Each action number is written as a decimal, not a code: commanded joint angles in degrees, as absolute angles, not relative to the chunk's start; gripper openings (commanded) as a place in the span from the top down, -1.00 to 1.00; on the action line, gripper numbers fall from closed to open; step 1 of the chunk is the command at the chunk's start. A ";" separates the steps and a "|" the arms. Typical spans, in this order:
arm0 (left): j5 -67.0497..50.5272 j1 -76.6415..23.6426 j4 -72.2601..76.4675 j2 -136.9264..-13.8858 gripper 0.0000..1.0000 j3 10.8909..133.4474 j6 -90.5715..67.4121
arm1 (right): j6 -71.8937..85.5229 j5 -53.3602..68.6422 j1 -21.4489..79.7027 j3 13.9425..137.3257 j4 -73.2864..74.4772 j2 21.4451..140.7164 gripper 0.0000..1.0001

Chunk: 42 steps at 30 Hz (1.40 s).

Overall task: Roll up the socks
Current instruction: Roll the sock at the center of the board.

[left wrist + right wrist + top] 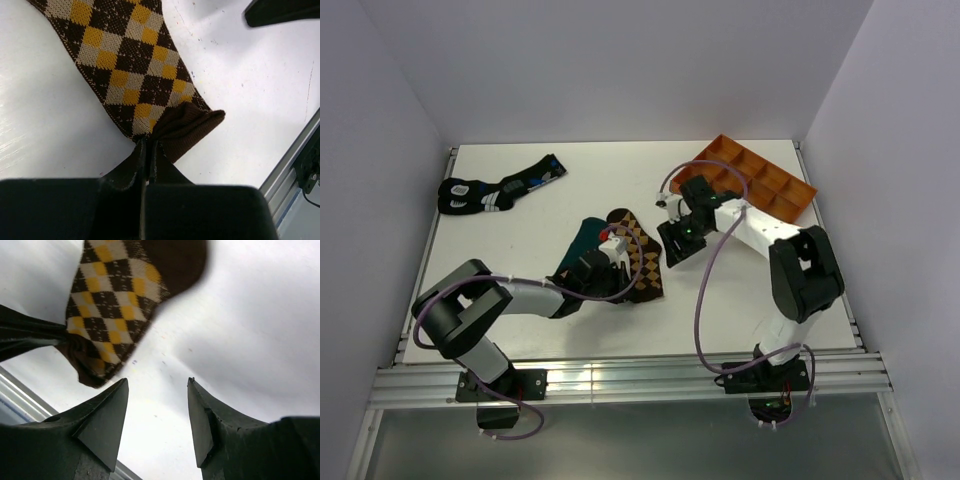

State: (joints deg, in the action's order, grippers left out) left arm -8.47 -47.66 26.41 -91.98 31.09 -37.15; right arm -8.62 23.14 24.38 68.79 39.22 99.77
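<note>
Checkered sock [125, 65]: dark brown ground, yellow and tan diamonds. Cuff [187, 127]: plain dark brown. Teal sock [583, 238], frame centre: dark teal-green. Upper-left socks [495, 190]: black, white-blue markings. Tray [760, 180]: orange. Table [520, 250]: white.

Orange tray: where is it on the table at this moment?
In the top view the orange tray sits at the far right corner of the table, just beyond the right gripper, whose arm overlaps its near-left edge.

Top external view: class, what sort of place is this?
Likely a robotics lab test cell: left arm and right arm mounted on a metal rail, plain white walls enclosing the table.
</note>
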 commanded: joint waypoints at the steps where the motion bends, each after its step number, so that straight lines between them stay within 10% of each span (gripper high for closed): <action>1: -11.16 -47.72 18.99 -93.60 0.99 33.91 -37.27 | -11.42 22.24 22.33 66.01 34.81 93.79 -0.16; 20: -22.50 -44.21 1.32 -97.29 0.99 42.98 -37.18 | -39.36 16.18 42.35 37.72 18.20 63.29 -0.11; 42: -25.31 -43.68 1.50 -99.41 0.99 43.68 -37.71 | -45.18 10.20 56.51 31.99 4.93 71.27 -0.05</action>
State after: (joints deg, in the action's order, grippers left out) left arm -25.80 -43.51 6.00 -97.78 43.24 -38.70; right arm -44.03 12.19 55.44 32.23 9.39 70.19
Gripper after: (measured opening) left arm 0.032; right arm 0.537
